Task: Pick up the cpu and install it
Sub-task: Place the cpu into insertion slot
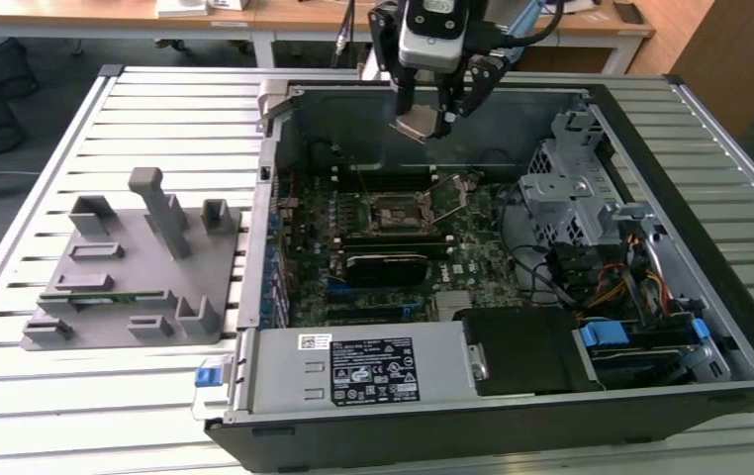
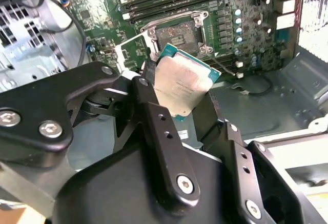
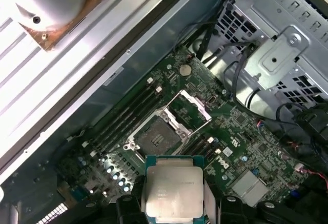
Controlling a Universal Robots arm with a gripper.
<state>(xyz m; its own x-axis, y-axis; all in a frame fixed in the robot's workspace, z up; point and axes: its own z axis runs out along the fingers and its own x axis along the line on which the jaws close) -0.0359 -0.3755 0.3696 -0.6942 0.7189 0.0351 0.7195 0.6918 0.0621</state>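
**cpu gripped and hanging over the open case**

cpu (image 1: 420, 127) is pinched by its edges between the gripper (image 1: 427, 121) and its two black fingers (image 2: 159, 126). The silvery lid faces out and it's tilted a bit. The arm hangs from above at the far side of the computer case (image 1: 510, 430), wrist pointing down, chip in the air well clear of the motherboard (image 3: 241, 131). In the first wrist view the socket (image 3: 156, 138) sits below with its metal frame (image 3: 190, 108) flipped open. The grey holder block (image 1: 133, 267) is on the slatted table (image 1: 87, 416), on the exterior view's left of the case.
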